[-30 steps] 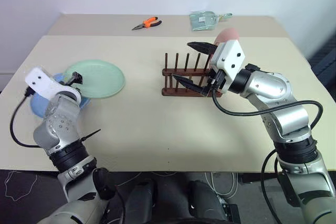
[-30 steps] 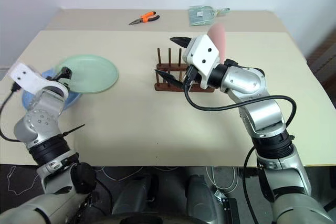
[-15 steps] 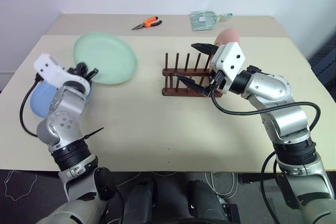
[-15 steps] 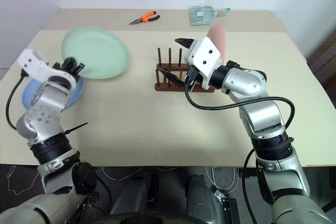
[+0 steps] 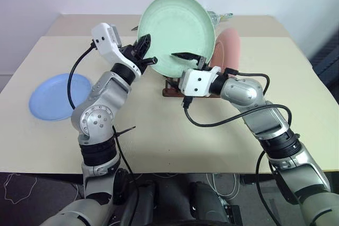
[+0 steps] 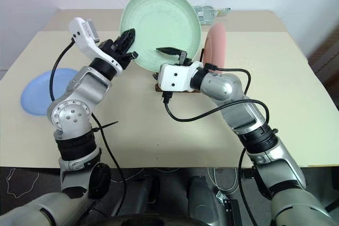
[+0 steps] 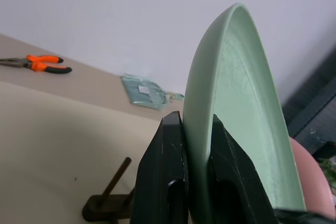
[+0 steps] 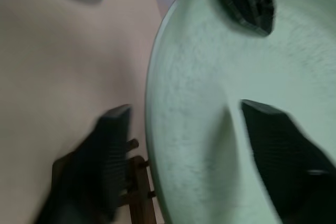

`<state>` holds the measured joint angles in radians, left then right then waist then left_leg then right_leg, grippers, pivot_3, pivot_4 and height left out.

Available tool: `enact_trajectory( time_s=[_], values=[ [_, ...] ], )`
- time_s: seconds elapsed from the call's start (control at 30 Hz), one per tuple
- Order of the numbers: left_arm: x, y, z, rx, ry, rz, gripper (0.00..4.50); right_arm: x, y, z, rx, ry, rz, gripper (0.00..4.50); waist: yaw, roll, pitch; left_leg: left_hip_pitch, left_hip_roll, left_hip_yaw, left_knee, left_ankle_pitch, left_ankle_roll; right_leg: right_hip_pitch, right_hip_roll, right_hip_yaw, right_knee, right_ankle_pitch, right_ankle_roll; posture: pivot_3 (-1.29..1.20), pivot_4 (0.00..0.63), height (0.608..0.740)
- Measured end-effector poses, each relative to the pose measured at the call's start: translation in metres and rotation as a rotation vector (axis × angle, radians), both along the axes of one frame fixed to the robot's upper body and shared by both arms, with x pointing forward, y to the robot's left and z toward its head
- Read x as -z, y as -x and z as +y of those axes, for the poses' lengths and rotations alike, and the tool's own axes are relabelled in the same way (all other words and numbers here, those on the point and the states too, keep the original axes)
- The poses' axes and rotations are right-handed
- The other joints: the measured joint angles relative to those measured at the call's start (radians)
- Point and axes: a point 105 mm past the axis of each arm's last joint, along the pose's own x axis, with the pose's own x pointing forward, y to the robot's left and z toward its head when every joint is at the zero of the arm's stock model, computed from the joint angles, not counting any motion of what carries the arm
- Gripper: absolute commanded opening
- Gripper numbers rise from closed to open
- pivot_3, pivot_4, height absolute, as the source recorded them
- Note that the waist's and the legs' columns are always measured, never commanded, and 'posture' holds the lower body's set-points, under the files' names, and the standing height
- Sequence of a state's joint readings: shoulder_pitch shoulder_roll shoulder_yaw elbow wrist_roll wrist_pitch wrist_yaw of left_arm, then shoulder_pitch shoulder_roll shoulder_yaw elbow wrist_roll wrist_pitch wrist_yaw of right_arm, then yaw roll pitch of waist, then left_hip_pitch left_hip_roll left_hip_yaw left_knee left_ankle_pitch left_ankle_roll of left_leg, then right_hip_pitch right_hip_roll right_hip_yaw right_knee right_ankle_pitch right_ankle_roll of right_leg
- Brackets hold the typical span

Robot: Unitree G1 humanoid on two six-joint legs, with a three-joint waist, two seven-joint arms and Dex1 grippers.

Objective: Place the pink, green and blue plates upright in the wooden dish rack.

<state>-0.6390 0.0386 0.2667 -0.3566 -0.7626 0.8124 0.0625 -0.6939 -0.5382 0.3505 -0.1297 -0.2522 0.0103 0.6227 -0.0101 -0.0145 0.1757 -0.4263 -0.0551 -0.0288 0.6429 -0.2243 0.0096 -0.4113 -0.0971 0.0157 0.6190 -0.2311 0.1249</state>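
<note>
Since a second ago your left gripper (image 7: 197, 182) has carried the green plate (image 5: 177, 35) off the table's left side and up on edge above the wooden dish rack (image 5: 172, 89); the blue plate (image 5: 53, 96), which it overlapped before, now lies flat and uncovered at the left of the table (image 5: 159, 130). Note the left fingers (image 7: 168, 177) pinched tight on the green rim, one each side. Plate is round and shallow, smooth with a faint mottled sheen, its hollow face turned toward you.

Your right gripper (image 8: 181, 156) has narrowed and straddles the plate's lower rim, one ribbed black finger on the hollow face, the other behind; you cannot tell from the frames whether either pad touches.

Rack: dark brown wood, thin round pegs on base rails, mostly hidden behind your right gripper. Pink plate (image 5: 229, 50) already stands upright at the rack's right end.

Orange-handled pliers (image 7: 37, 63) and a clear plastic packet (image 7: 144, 92) lie at the table's far edge.
</note>
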Motion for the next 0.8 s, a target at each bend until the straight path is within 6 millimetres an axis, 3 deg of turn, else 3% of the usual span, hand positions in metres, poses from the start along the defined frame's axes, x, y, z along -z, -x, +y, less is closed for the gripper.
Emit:
enact_trajectory(
  time_s=[0.07, 0.1, 0.17, 0.3, 0.4, 0.57, 0.63, 0.7, 0.8],
  values=[
    [-0.001, 0.000, 0.002, -0.001, 0.016, 0.001, 0.00, 0.003, 0.001, 0.002, -0.009, 0.008, -0.004, 0.67, -0.001, 0.000, 0.000, 0.000, 0.000, 0.000, 0.000, 0.000, 0.000, 0.000, 0.000, 0.000, 0.000, 0.000, 0.000, 0.00, 0.150, 0.738],
    [0.000, 0.000, 0.004, -0.012, 0.021, 0.005, 0.38, 0.002, 0.002, 0.003, -0.011, 0.011, -0.013, 0.13, -0.002, 0.000, 0.000, 0.000, 0.000, 0.000, 0.000, 0.000, 0.000, 0.000, 0.000, 0.000, 0.000, 0.000, 0.000, 0.00, 0.150, 0.738],
    [0.001, 0.000, 0.007, -0.015, 0.038, 0.012, 1.11, 0.001, 0.004, 0.005, -0.021, 0.022, -0.036, 0.00, -0.001, 0.000, 0.000, 0.000, 0.000, 0.000, 0.000, 0.000, 0.000, 0.000, 0.000, 0.000, 0.000, 0.000, 0.000, 0.00, 0.150, 0.738],
    [-0.005, -0.001, 0.018, -0.044, 0.137, -0.001, 3.05, 0.003, 0.002, 0.004, -0.005, 0.032, -0.045, 0.00, 0.000, 0.000, 0.000, 0.000, 0.000, 0.000, 0.000, 0.000, 0.000, 0.000, 0.000, 0.000, 0.000, 0.000, 0.000, 0.00, 0.150, 0.738],
    [-0.024, -0.005, 0.051, -0.182, 0.195, -0.079, 3.05, 0.005, 0.001, 0.003, 0.007, 0.032, -0.048, 0.00, -0.002, 0.000, 0.000, 0.000, 0.000, 0.000, 0.000, 0.000, 0.000, 0.000, 0.001, 0.000, 0.000, 0.000, 0.000, 0.00, 0.150, 0.738],
    [-0.038, -0.004, 0.131, -0.547, 0.032, -0.195, 3.05, 0.004, -0.001, -0.005, 0.039, -0.015, -0.048, 0.00, -0.004, 0.000, 0.000, 0.001, 0.000, 0.000, 0.000, 0.000, 0.000, 0.000, 0.002, 0.000, 0.000, 0.000, 0.000, 0.00, 0.150, 0.738],
    [-0.035, 0.002, 0.152, -0.638, -0.111, -0.229, 3.05, -0.001, -0.001, -0.010, 0.043, -0.091, -0.023, 0.00, -0.002, 0.000, 0.000, 0.001, 0.000, 0.000, -0.001, 0.000, 0.000, 0.000, 0.001, 0.000, 0.000, 0.000, 0.000, 0.00, 0.150, 0.738],
    [-0.013, 0.007, 0.158, -0.639, -0.334, -0.224, 3.05, -0.017, 0.003, -0.011, 0.012, -0.301, 0.062, 0.00, -0.003, 0.001, 0.000, 0.001, 0.000, 0.000, -0.002, 0.000, 0.000, 0.000, 0.001, 0.001, -0.001, 0.000, 0.000, 0.00, 0.150, 0.738],
    [0.043, 0.004, 0.136, -0.496, -0.491, -0.128, 3.05, -0.052, 0.018, -0.011, -0.098, -0.631, 0.201, 0.00, 0.004, 0.000, 0.000, 0.001, 0.000, -0.002, -0.002, 0.000, 0.000, 0.001, 0.000, 0.000, -0.001, 0.000, -0.001, 0.00, 0.150, 0.738]
  ],
)
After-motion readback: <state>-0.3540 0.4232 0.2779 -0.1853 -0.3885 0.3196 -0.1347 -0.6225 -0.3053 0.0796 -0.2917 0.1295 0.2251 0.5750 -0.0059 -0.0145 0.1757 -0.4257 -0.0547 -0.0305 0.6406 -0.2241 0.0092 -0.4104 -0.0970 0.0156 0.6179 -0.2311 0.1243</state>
